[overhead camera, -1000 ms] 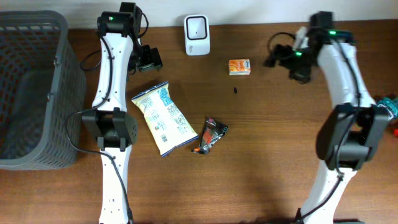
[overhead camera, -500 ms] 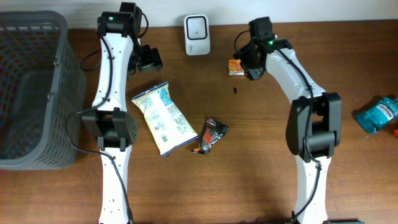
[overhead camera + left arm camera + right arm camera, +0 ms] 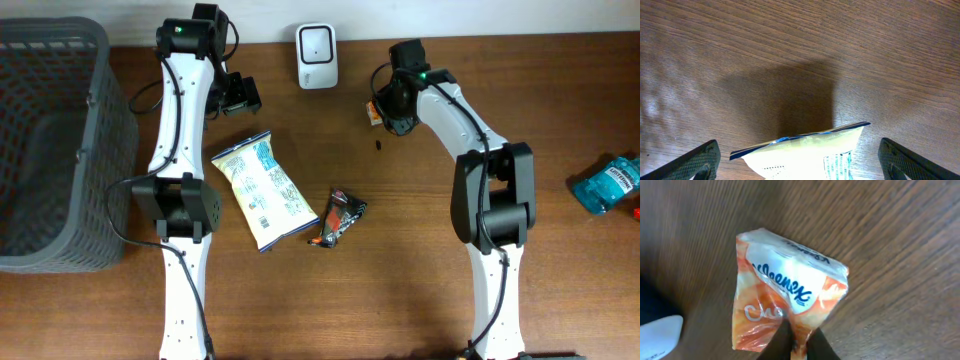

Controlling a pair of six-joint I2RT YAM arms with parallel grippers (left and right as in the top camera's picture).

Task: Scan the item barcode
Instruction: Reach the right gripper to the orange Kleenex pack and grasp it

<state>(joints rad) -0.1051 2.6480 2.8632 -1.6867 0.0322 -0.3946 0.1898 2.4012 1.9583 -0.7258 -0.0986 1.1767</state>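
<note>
Right claw arrived — pinching tissue pack edge.

Table: mid-brown wood, fine darker grain. Basket: dark grey, open mesh pattern. Scanner: white w/ grey window. Tissue pack: orange & white, blue lettering on the white band, white script on the orange. Chip bag: pale yellow-white w/ blue print, blue edge. Snack wrapper: black w/ red & orange bits. Bottle: teal-blue. Left arm & right arm: white shells, black joints, small green light on right arm only.
</note>
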